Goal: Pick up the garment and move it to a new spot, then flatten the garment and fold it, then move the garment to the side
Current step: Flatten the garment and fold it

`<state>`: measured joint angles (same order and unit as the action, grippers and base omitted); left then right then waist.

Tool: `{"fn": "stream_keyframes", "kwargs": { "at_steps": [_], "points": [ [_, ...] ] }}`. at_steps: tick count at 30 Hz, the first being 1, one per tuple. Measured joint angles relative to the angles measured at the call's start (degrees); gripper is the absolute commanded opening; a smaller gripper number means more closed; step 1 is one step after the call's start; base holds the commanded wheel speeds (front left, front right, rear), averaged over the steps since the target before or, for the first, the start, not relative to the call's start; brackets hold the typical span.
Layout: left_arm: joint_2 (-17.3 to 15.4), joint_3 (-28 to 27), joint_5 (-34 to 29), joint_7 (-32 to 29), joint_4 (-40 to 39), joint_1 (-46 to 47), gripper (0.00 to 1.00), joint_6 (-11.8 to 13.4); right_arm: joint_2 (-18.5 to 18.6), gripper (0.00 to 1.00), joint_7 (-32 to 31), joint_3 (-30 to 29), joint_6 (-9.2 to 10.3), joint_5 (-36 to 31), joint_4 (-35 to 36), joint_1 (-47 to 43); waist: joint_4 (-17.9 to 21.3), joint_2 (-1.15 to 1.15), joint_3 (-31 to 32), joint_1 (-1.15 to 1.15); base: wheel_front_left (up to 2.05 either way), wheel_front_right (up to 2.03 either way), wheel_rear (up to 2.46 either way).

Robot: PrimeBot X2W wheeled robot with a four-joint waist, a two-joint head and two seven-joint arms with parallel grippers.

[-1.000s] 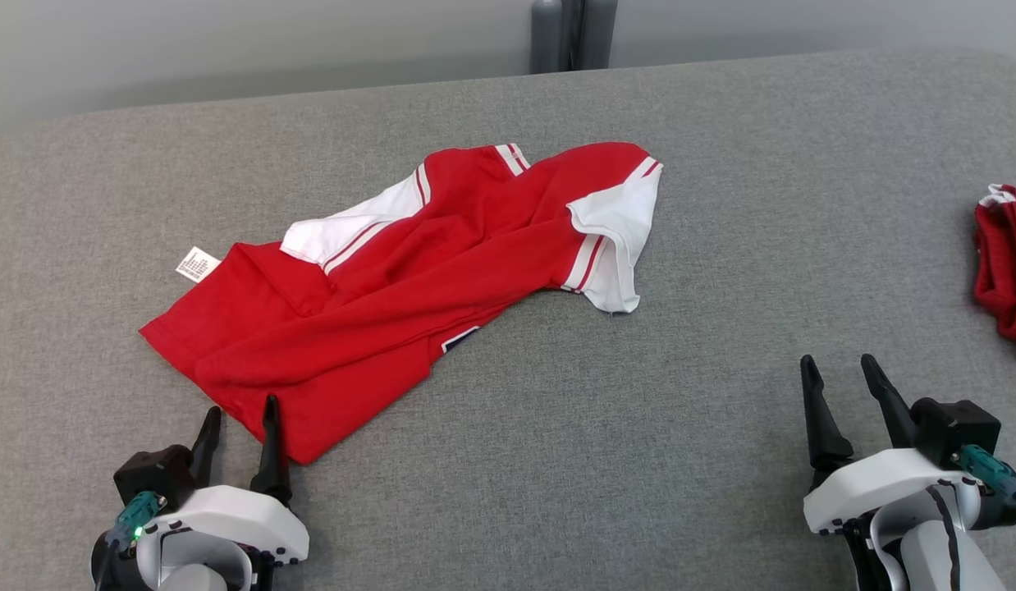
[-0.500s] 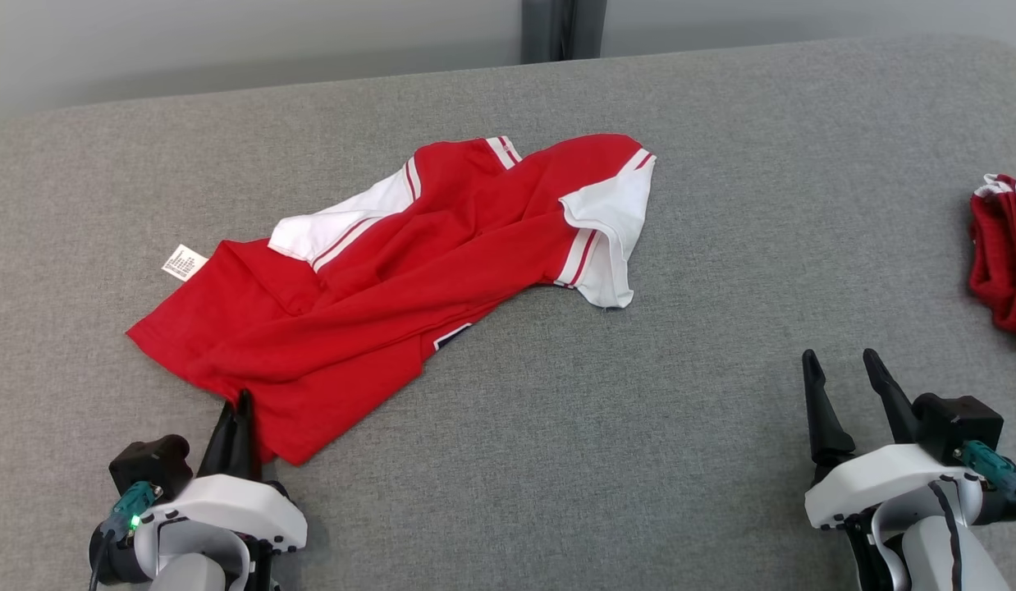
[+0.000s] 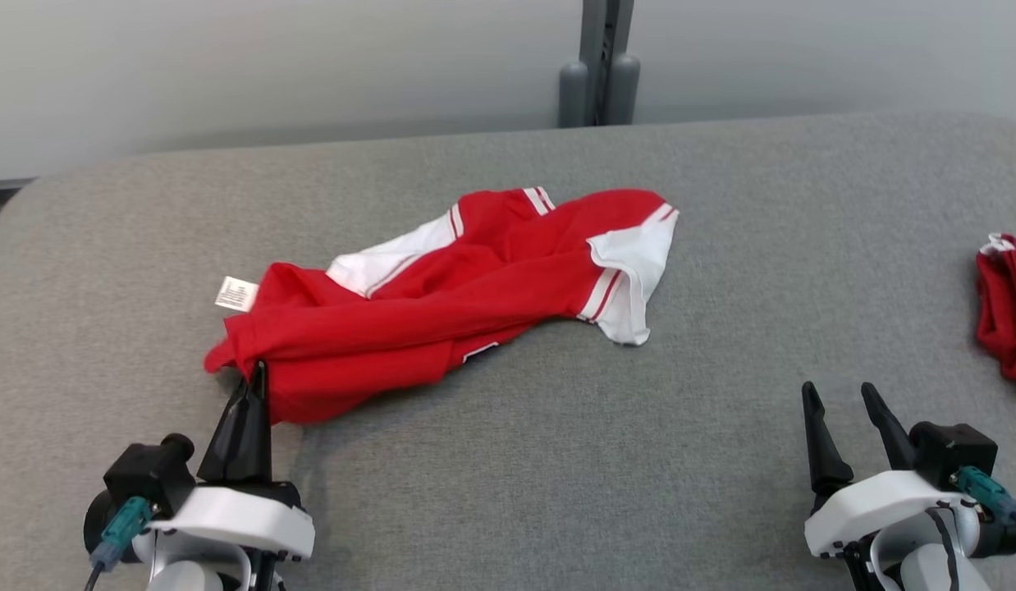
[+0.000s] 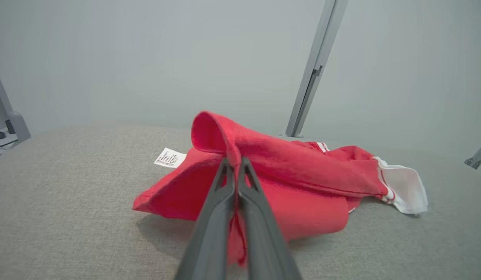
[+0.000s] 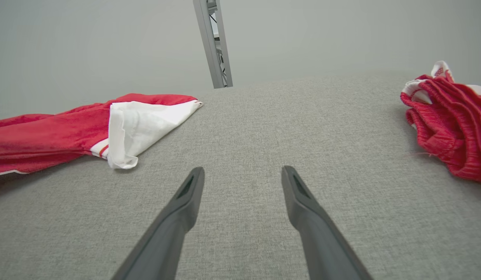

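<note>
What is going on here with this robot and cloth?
The robot's left gripper is shut on the near edge of a crumpled red-and-white fabric shirt, with that edge raised off the grey cloth-covered table. The right gripper hangs open, apart from the shirt. A bunched red garment lies at the table's right.

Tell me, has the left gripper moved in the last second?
Yes. Against the red clothes pile, the left gripper has gone further up the head view, shut on the hem of the red shirt.

Red-white garment [image 3: 442, 304], crumpled, near corner lifted
</note>
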<state>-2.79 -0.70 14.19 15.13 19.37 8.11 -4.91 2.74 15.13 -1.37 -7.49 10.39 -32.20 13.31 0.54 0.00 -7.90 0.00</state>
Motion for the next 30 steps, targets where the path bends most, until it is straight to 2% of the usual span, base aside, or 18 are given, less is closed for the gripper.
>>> {"fn": "stream_keyframes", "kwargs": {
  "at_steps": [7, 14, 17, 18, 19, 20, 21, 25, 30],
  "points": [
    [0.03, -1.21, -1.45, 0.00, -2.19, -6.13, 0.00, -1.68, 0.03, 1.00, 0.01, 0.47, 0.00, 1.27, -1.26, -1.90, -2.39, 0.00, 4.25, 0.00, 0.00, 0.00, 0.00],
    [-1.47, -1.76, -1.49, 0.00, 3.47, -10.18, 0.00, -2.46, 0.01, 1.00, 0.00, 1.05, 0.00, 1.69, -1.62, -3.05, -2.82, 0.00, 6.47, 0.00, 0.00, 0.00, 0.00],
    [-1.29, -0.16, 0.16, -0.01, 7.42, -11.70, 0.00, -2.53, 0.01, 1.00, 0.01, 1.53, 0.00, 1.67, -1.76, -3.63, -2.04, 0.00, 7.07, 0.00, 0.00, 0.00, 0.00],
    [-1.21, -0.10, 0.55, 0.00, 8.00, -11.98, 0.05, -2.53, 0.02, 1.00, 0.01, 1.55, 0.00, 1.66, -1.76, -3.68, -1.86, 0.00, 7.16, 0.00, 0.00, 0.00, 0.00],
    [-1.10, -0.31, 0.70, 0.00, 8.55, -12.09, 0.32, -2.53, 0.03, 1.00, 0.00, 1.54, 0.00, 1.64, -1.76, -3.77, -1.71, 0.00, 7.23, 0.00, 0.00, 0.00, 0.00],
    [-0.87, -0.89, 0.68, 0.00, 8.94, -12.14, 0.71, -2.53, 0.02, 1.00, 0.01, 1.52, 0.00, 1.56, -1.76, -3.89, -1.60, 0.00, 7.30, 0.00, 0.00, 0.00, 0.00],
    [-0.64, -1.76, 0.49, -0.01, 8.83, -12.27, 1.00, -2.52, 0.03, 1.00, 0.00, 1.47, 0.00, 1.47, -1.77, -3.99, -1.53, 0.00, 7.35, 0.00, 0.00, 0.00, 0.00],
    [-0.29, -3.99, -1.69, 0.00, 5.73, -12.39, 1.00, -0.66, 0.04, 1.00, 0.00, 1.22, 0.00, 1.22, -1.64, -4.18, -1.69, 0.00, 7.40, 0.00, 0.00, 0.00, 0.00],
    [-0.07, -3.65, -2.80, 0.00, 2.86, -12.62, 1.00, 1.83, 0.02, 1.00, 0.00, 2.34, 0.00, 1.19, -0.90, -3.70, -2.81, 0.00, 7.07, 0.00, 0.00, 0.00, 0.00]
  ]
}}
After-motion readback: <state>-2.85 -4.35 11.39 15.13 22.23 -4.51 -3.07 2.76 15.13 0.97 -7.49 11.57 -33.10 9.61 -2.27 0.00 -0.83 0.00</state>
